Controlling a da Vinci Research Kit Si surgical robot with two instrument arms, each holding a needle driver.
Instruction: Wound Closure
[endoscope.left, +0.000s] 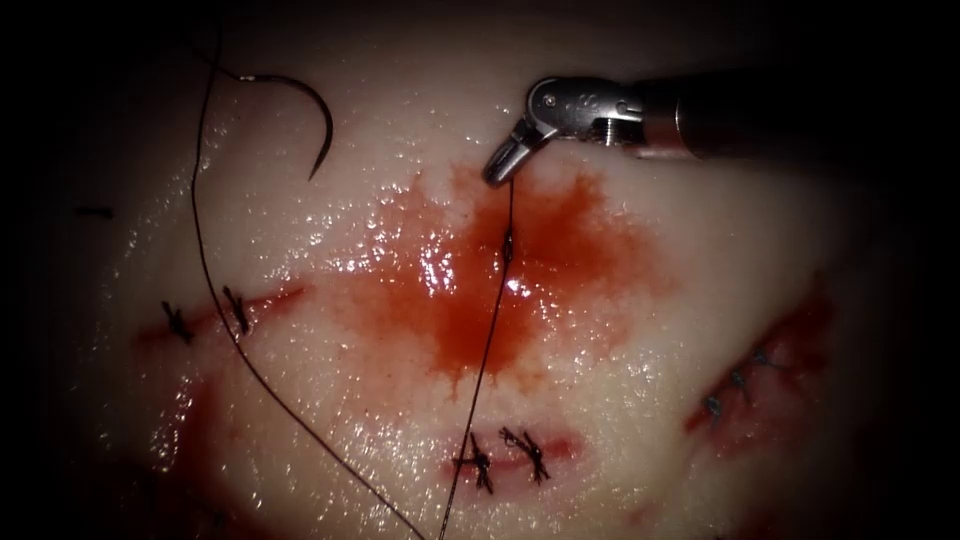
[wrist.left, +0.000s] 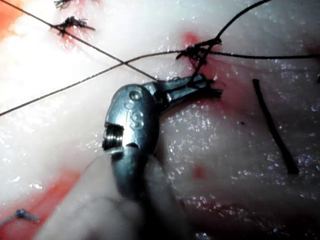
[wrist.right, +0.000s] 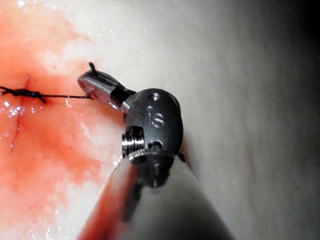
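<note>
The right tool (endoscope.left: 497, 170) comes in from the upper right, its jaws shut on the thread (endoscope.left: 490, 330). From there the thread runs down through a small knot (endoscope.left: 507, 245) in the red fluid (endoscope.left: 470, 290) and on to the lower edge. The right wrist view has the same jaws (wrist.right: 92, 82) clamped on the thread, close to the knot (wrist.right: 22, 93). The curved needle (endoscope.left: 312, 110) lies free on the tissue at the far left, not in it, and neither tool holds it. Its thread trails down the left side. In the left wrist view the left tool (wrist.left: 202, 87) is shut on thread beside a stitch knot (wrist.left: 200, 52).
Stitched cuts lie at the left (endoscope.left: 205, 315), low in the middle (endoscope.left: 500, 455) and at the right (endoscope.left: 740, 380). A short cut piece of thread (wrist.left: 272, 127) rests on the tissue near the left tool. Two strands cross just beyond it (wrist.left: 120, 62).
</note>
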